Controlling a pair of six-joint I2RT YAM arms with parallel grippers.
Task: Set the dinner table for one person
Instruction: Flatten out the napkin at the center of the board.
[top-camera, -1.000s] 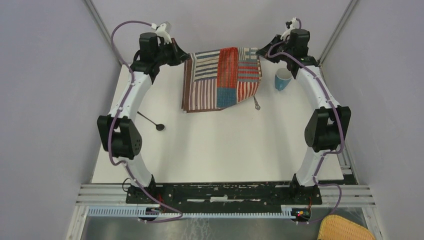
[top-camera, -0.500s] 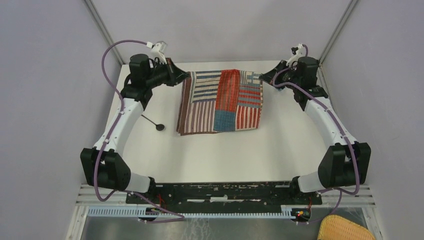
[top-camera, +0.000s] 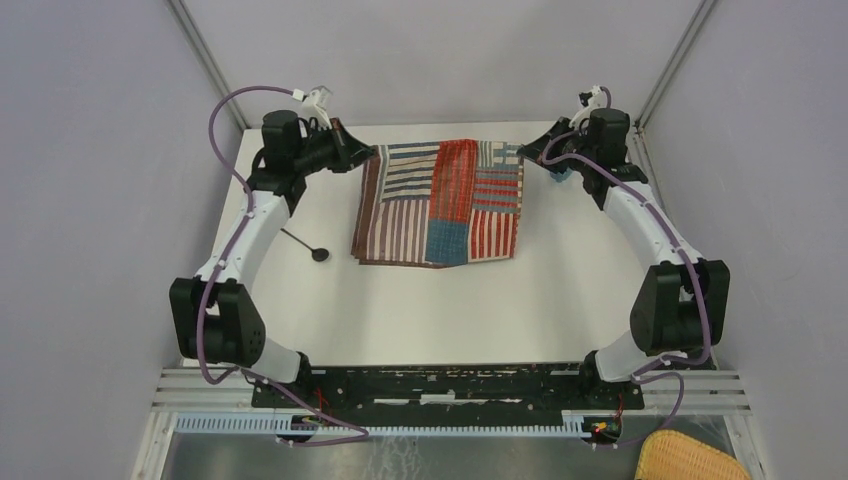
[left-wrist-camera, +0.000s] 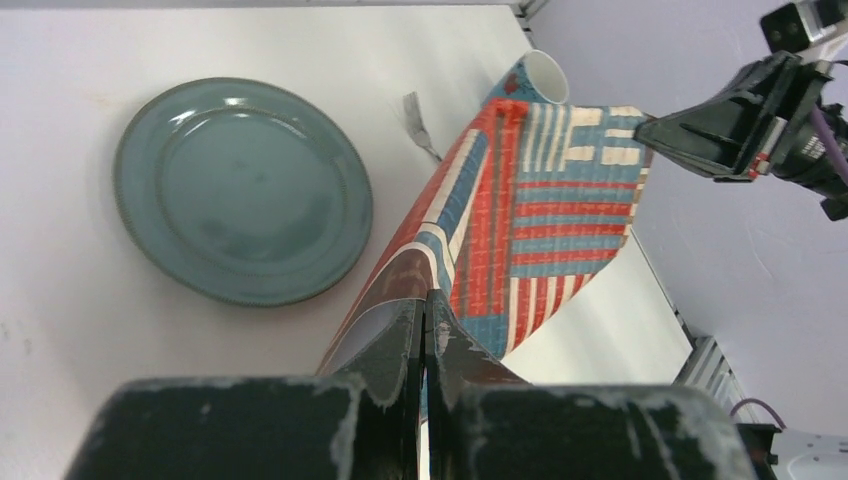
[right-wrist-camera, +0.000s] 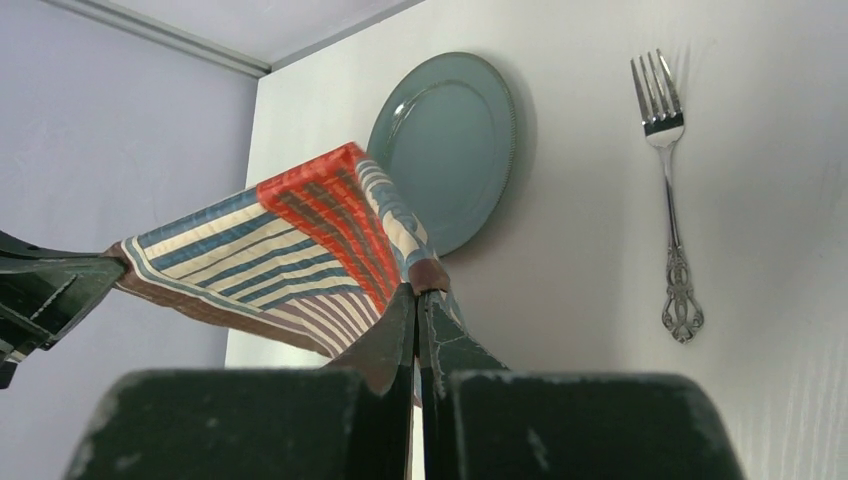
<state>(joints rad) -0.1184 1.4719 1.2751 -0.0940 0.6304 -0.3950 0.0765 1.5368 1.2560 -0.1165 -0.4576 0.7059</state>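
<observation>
Left gripper (top-camera: 372, 155) and right gripper (top-camera: 523, 157) each clamp a far corner of the placemat (top-camera: 440, 205), stretching it above the table.

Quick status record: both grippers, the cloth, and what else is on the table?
left gripper: shut on cloth corner
right gripper: shut on opposite corner
cloth: stretched between grippers, hanging over table
plate: on table, empty
fork: flat on table beside plate
spoon: on table, left of cloth
cup: near right gripper, mostly hidden
</observation>
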